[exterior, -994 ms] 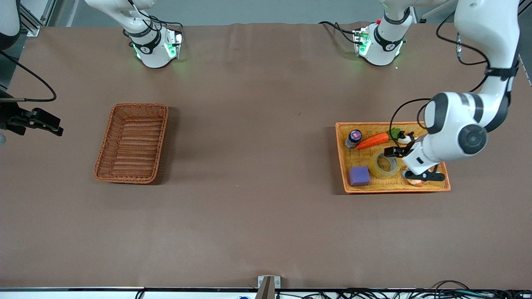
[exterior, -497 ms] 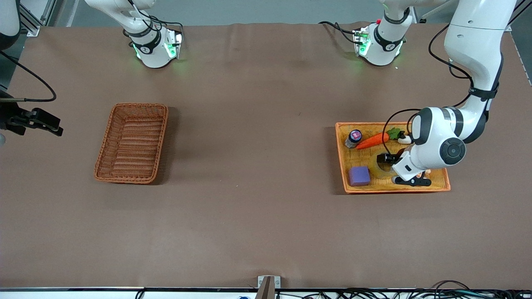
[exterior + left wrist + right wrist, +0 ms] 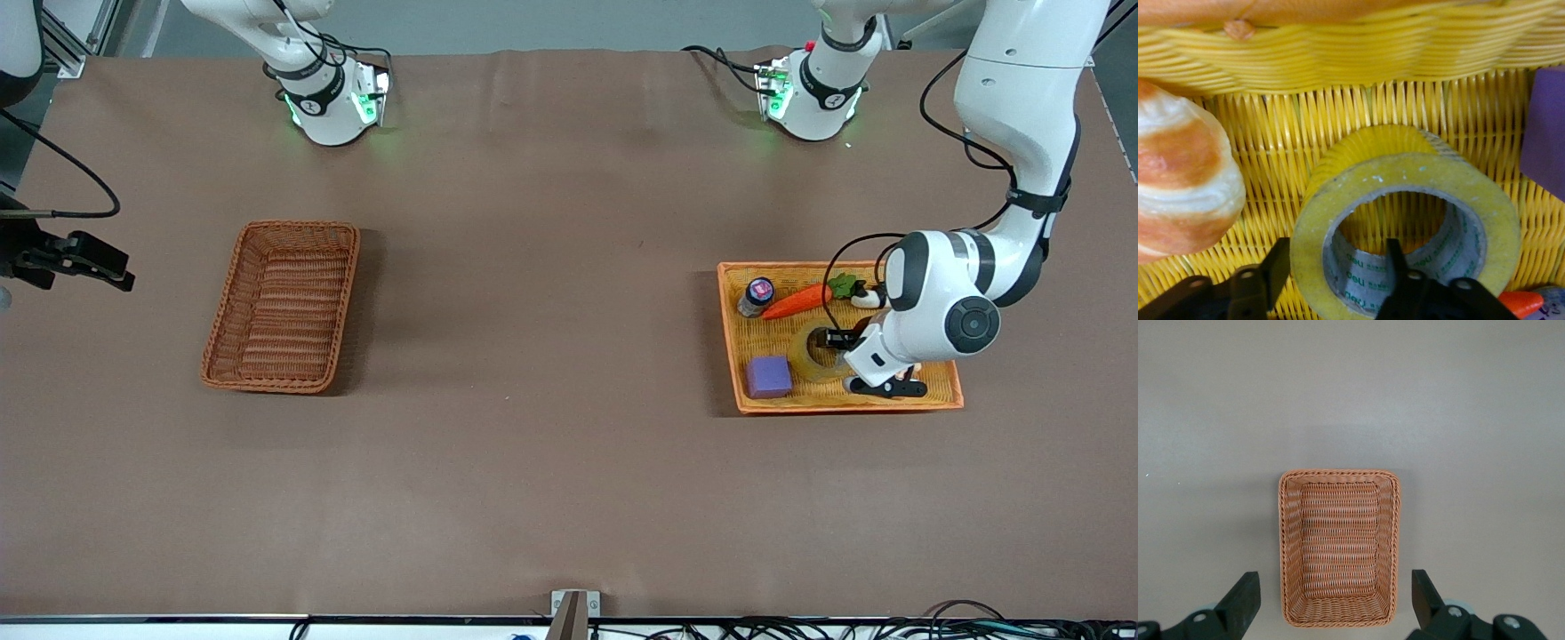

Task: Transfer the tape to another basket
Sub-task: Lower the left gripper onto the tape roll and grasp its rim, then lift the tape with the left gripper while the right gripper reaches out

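The tape (image 3: 807,357) lies flat in the yellow basket (image 3: 731,338) with the orange rim, at the left arm's end of the table. My left gripper (image 3: 840,360) is down in that basket, open. In the left wrist view the gripper (image 3: 1337,257) straddles the wall of the tape (image 3: 1405,180): one finger stands outside the roll and one inside its grey core. The reddish-brown wicker basket (image 3: 283,307) stands empty toward the right arm's end. My right gripper (image 3: 107,267) waits open near that table end; its wrist view (image 3: 1335,587) looks down on the basket (image 3: 1338,547).
The yellow basket also holds a purple block (image 3: 768,376), an orange toy carrot (image 3: 796,302) and a small bottle (image 3: 757,295). A bun-like orange and white thing (image 3: 1185,180) lies beside the tape. The purple block (image 3: 1545,127) is close to the roll.
My left gripper has come down over the tape toward the basket's middle, and its fingers now stand around the roll's wall. The right arm has not moved.
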Controlling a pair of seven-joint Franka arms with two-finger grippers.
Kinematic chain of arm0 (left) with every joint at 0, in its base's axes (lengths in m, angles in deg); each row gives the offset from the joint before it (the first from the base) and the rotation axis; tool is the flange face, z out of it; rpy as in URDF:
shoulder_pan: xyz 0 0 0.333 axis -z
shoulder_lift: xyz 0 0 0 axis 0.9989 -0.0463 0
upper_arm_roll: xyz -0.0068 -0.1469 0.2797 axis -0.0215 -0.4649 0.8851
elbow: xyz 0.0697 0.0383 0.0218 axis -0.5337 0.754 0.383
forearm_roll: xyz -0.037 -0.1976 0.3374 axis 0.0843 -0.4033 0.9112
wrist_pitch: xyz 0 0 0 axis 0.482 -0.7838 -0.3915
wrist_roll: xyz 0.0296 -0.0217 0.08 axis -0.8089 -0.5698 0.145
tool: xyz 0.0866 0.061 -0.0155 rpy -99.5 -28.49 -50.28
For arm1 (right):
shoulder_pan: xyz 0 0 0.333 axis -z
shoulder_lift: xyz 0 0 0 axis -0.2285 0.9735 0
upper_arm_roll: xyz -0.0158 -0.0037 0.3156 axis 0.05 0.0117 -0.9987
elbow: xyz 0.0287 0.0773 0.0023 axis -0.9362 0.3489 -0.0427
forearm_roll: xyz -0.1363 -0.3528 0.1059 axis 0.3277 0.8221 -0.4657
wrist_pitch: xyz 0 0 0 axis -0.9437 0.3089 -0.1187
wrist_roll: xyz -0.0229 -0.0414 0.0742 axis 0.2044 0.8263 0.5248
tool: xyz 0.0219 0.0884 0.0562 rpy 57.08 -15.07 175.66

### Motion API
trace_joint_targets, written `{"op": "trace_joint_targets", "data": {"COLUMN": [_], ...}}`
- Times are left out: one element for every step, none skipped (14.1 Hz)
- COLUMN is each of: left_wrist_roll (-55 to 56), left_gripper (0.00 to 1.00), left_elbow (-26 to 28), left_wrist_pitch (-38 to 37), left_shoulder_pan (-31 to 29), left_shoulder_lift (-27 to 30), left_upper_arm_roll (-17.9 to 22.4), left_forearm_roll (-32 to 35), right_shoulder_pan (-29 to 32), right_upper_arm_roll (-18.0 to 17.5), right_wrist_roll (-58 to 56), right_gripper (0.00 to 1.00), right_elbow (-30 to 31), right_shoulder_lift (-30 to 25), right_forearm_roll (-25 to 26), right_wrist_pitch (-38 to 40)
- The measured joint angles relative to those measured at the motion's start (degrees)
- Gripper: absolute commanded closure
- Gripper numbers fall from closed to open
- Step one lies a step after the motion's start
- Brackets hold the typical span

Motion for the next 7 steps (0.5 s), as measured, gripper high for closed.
{"op": "trace_joint_targets", "data": {"left_wrist_roll": [0.0, 0.0, 0.0, -0.1, -0.1, -0.1, -0.1], "left_gripper": [0.96, 0.97, 0.97, 0.97, 0.97, 0.97, 0.97], "left_elbow": [0.0, 0.0, 0.0, 0.0, -0.2, -0.5, -1.3], "left_wrist_pitch": [0.1, 0.2, 0.3, 0.2, -0.1, -1.1, -3.2], "left_shoulder_pan": [0.0, -0.1, -0.2, -0.2, -0.2, -0.2, -0.2], "left_shoulder_lift": [0.0, 0.2, 0.6, 1.3, 2.5, 4.1, 6.1], "left_upper_arm_roll": [0.0, 0.1, 0.1, 0.0, 0.0, 0.0, -0.1], "left_forearm_roll": [0.1, 0.1, 0.1, 0.2, 0.2, 0.2, 0.2], "right_shoulder_pan": [0.0, 0.0, 0.0, 0.0, 0.0, 0.0, 0.0], "right_upper_arm_roll": [0.0, 0.0, 0.0, 0.0, 0.0, 0.0, 0.0], "right_wrist_roll": [0.0, 0.0, 0.0, 0.0, 0.0, 0.0, 0.0], "right_gripper": [0.00, 0.00, 0.00, 0.00, 0.00, 0.00, 0.00], "right_elbow": [0.0, 0.0, 0.0, 0.0, 0.0, 0.1, 0.1], "right_shoulder_lift": [0.0, 0.0, 0.0, 0.0, 0.0, 0.0, 0.0], "right_forearm_roll": [0.0, 0.0, 0.0, 0.0, 0.0, 0.0, 0.0], "right_wrist_pitch": [0.0, 0.0, 0.0, 0.0, 0.0, 0.0, 0.0]}}
